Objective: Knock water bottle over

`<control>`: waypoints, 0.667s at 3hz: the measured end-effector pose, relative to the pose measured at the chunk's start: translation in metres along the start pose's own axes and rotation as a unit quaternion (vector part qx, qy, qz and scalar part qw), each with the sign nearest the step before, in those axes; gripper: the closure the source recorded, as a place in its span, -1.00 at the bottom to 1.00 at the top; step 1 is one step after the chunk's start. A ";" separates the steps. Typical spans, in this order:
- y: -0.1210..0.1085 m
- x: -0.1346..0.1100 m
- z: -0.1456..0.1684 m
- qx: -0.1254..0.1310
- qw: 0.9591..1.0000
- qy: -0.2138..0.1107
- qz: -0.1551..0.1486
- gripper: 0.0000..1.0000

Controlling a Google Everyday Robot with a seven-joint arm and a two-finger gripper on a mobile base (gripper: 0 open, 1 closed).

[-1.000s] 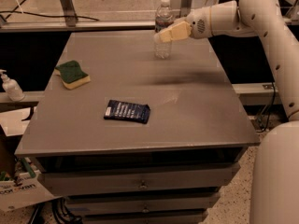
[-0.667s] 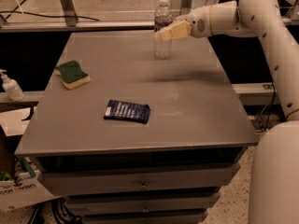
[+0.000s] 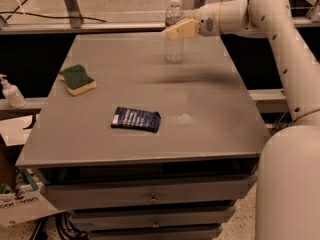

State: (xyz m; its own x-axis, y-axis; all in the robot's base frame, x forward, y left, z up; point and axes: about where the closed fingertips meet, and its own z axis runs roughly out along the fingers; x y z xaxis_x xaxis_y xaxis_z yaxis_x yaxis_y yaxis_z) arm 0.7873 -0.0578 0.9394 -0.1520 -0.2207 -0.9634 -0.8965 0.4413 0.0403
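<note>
The water bottle [image 3: 174,49], clear and ribbed with a white cap, stands upright at the far middle of the grey table [image 3: 215,114]. My gripper [image 3: 170,33] reaches in from the right on the white arm. Its cream tip lies across the bottle's upper half, in front of it and touching or nearly touching. The fingers are wide open and hold nothing. The gripper hides the bottle's middle.
A green and yellow sponge [image 3: 77,79] lies at the left of the table. A dark blue packet [image 3: 136,119] lies near the middle front. A small white pump dispenser [image 3: 11,92] stands off the table at the left. My white base [image 3: 290,184] is at the right front corner.
The gripper tip has shifted slightly sideways against the bottle. The bottle still stands upright in the same spot. Nothing else has moved.
</note>
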 end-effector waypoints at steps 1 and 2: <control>0.018 -0.015 0.044 -0.060 0.998 -0.017 -0.029 -1.00; 0.056 -0.020 0.036 -0.123 0.992 -0.021 -0.019 -1.00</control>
State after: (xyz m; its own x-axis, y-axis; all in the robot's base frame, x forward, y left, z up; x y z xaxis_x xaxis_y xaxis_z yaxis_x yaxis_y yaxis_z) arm 0.7550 0.0025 0.9509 -0.1044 -0.1950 -0.9752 -0.9764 0.2063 0.0633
